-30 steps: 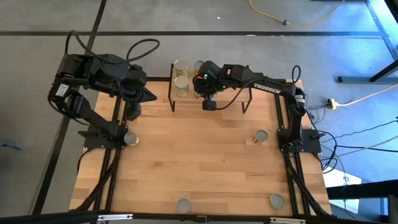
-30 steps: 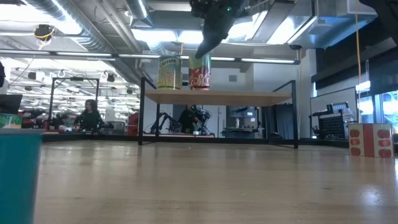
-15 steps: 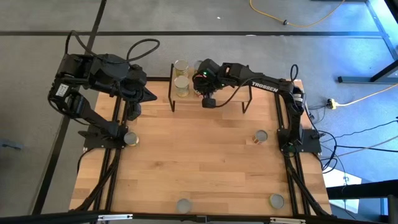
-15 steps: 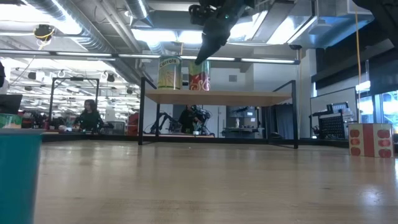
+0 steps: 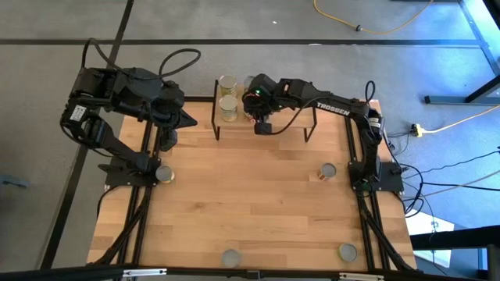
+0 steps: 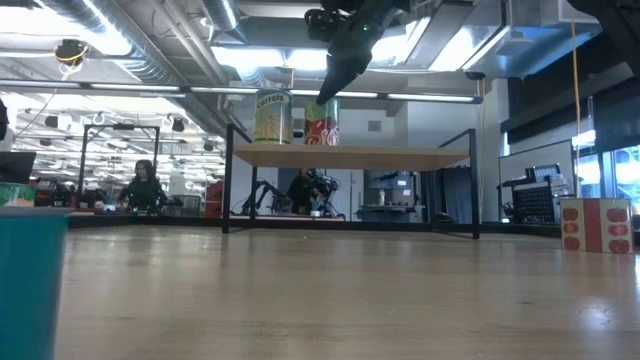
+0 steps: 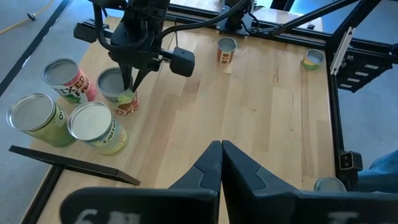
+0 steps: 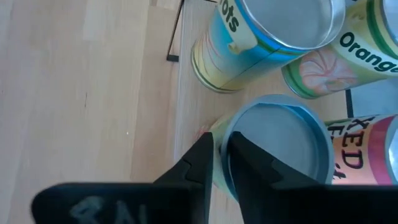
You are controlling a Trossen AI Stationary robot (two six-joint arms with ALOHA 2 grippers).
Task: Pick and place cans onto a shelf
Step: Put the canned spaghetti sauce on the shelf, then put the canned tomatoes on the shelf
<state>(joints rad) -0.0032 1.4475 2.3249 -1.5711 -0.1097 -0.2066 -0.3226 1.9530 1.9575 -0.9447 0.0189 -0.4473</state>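
The shelf [image 5: 289, 119] stands at the table's far edge with several cans on its left end. My right gripper [image 7: 130, 84] points down at the rim of a red-and-green can [image 7: 119, 98], which stands upright on the shelf board [image 6: 400, 157] beside a yellow can [image 6: 272, 117]. Its fingers are a narrow gap apart, astride the rim. My left gripper [image 7: 221, 152] is shut on nothing and held high at the far left, pointing toward the shelf. My right gripper has one finger [image 8: 249, 165] over the can's silver top and the other [image 8: 199, 158] outside its wall, with the rim [image 8: 229, 138] between them. The fingers come slanting from above. I cannot tell whether they touch the rim. The can's base is on the shelf board.
Several more cans stand apart on the table: one at the left arm's base [image 5: 164, 173], one at the right [image 5: 327, 171], two at the near edge [image 5: 230, 257] [image 5: 346, 252]. A teal can [image 6: 30, 285] is close to the low camera. The table's middle is bare wood.
The red-and-green can under my right gripper has sunk a little and now stands on the shelf board beside the yellow can. My right gripper has stayed over its rim.
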